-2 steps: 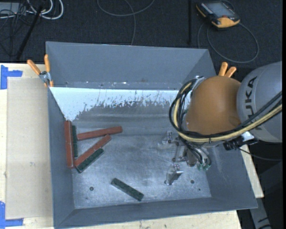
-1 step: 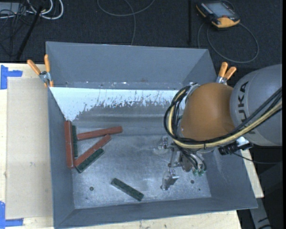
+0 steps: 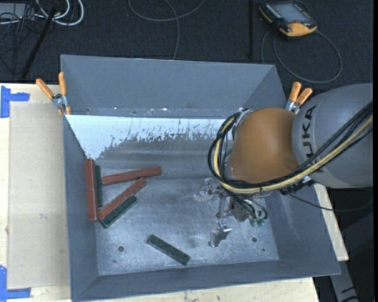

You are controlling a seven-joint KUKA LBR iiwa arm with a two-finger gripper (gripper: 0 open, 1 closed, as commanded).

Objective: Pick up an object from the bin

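Observation:
My gripper (image 3: pixel 220 231) hangs low over the bin floor, right of centre and toward the front, under the arm's orange dome. Nothing shows in it. The closest loose thing is a dark green flat bar (image 3: pixel 168 249), lying slanted on the floor to the gripper's left and a little nearer the front wall, apart from it. Further left, a reddish-brown bar (image 3: pixel 130 175) lies almost level, and a second reddish-brown bar (image 3: pixel 123 197) slants below it with a dark green bar (image 3: pixel 118 211) along its lower side.
Against the left wall stand a long reddish-brown bar (image 3: pixel 90 189) and a thin dark green bar (image 3: pixel 98 186), side by side. The arm and its cables cover the bin's right side. Bare grey floor lies between the left bars and the gripper.

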